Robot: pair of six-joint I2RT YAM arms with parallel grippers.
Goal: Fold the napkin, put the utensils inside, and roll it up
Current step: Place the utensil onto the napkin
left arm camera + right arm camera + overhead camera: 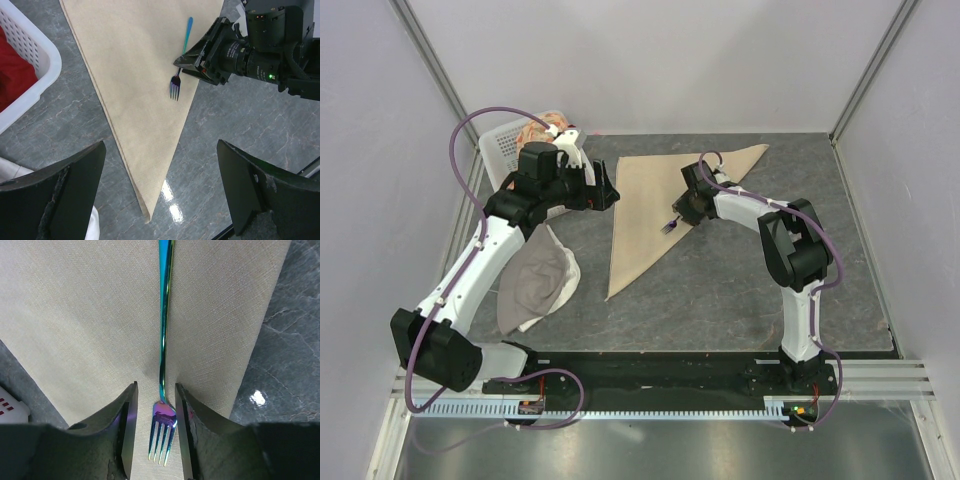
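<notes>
Between fingers [125, 432] of the right pincer [156, 395] lies the fork [164, 340].

Under my right gripper [155, 392] the napkin [80, 315] is plain tan, finely woven. Between its black fingers [125, 432] the fork [163, 340] goes teal at the handle, purple at the tines. The table [240, 125] is marbled grey; left of my left gripper [160, 145], a white basket [35, 55].

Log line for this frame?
beige cloth napkin: folded triangle; teal-handled metal fork: lying on napkin; right end effector: open, straddling fork; left end effector: open, empty
</notes>
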